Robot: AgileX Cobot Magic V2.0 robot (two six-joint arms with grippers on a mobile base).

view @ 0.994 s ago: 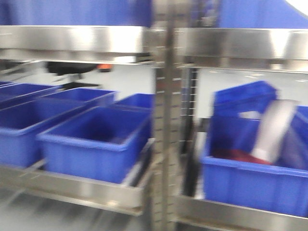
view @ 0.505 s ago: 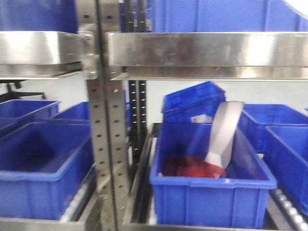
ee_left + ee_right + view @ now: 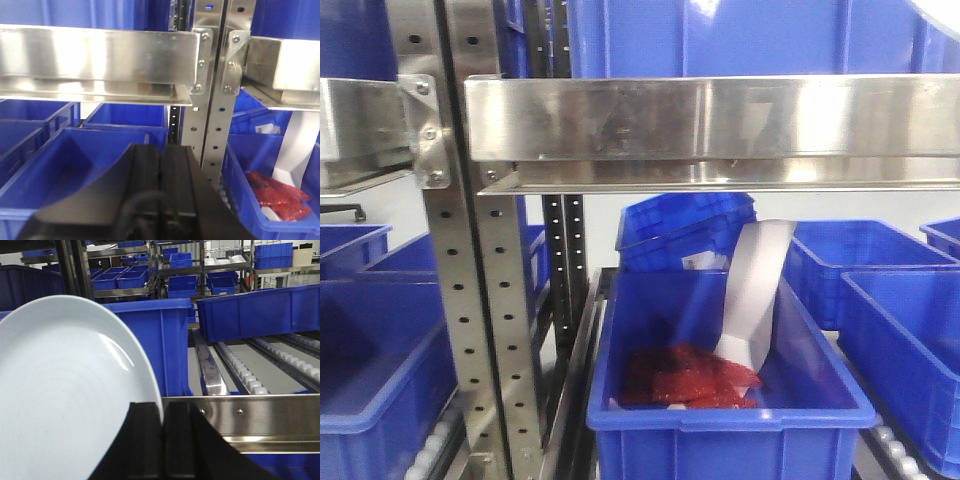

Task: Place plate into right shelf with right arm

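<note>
Plate point(image 3: 70, 390) held by right gripper point(image 3: 162, 440) at the front of the right shelf point(image 3: 270, 415).
Jaws clamped on plate rim. Steel front rail just beyond them. Blue bin point(image 3: 155, 345) behind plate, roller track point(image 3: 240, 372) beside it. Left gripper point(image 3: 160, 165) jaws together, facing perforated upright point(image 3: 212, 100). White bin label point(image 3: 695, 262) too small to read.

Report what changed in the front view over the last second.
The view shifted right: the perforated upright slid from mid-picture to the left, and the blue bin of the right shelf moved from the right edge to centre. Its red contents and leaning white piece kept their places. No grasp or release shows.
</note>
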